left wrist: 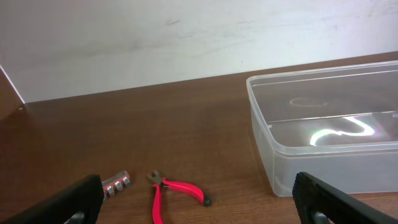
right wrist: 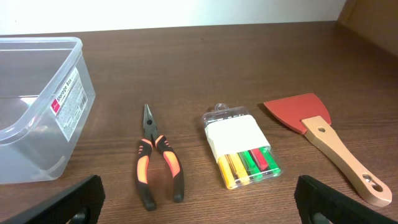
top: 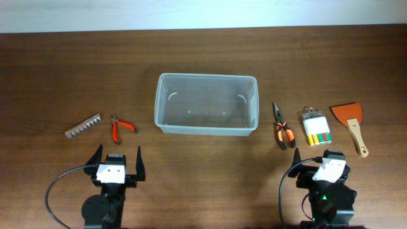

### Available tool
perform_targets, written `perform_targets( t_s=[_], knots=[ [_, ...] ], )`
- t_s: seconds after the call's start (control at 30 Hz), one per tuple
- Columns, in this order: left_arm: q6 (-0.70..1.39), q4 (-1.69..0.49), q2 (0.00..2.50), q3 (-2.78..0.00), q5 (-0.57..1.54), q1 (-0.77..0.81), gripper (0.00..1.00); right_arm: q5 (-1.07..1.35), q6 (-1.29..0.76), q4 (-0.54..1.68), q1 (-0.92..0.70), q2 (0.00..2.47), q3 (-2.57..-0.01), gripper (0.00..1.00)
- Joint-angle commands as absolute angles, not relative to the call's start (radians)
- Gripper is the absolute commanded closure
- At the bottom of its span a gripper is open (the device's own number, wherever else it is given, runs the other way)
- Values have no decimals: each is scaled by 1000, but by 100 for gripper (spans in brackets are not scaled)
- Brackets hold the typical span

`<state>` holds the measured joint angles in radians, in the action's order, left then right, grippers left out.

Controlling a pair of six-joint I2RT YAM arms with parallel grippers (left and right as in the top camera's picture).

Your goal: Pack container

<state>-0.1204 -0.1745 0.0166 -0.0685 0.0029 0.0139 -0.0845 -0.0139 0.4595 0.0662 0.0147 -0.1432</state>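
Container (left wrist: 323, 124) cut off at right

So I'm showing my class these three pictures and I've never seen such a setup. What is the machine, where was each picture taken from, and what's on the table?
Two robot arms sit at a wooden table. The overhead view looks straight down; the other two come from cameras on each wrist.

In the middle stands a clear, empty container. On the robot's left lie a strip of metal bits and red cutters. On its right lie orange-black pliers, a small pack of coloured pieces and a wooden-handled scraper.

The left tool and right tool are both open and hold nothing.
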Motion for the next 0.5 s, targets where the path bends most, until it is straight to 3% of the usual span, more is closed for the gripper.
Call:
perform_targets(
  t_s=[0.0,0.23,0.47],
  knots=[
    [-136,-169,5,-52,3,18,1,-78,-8,452,59,4,-135,1],
    [-130,-168,5,-53,2,18,1,-78,-45,443,59,4,-138,2],
    [30,-168,37,-126,-64,17,1,-79,-117,429,59,59,-241,2]
  ],
)
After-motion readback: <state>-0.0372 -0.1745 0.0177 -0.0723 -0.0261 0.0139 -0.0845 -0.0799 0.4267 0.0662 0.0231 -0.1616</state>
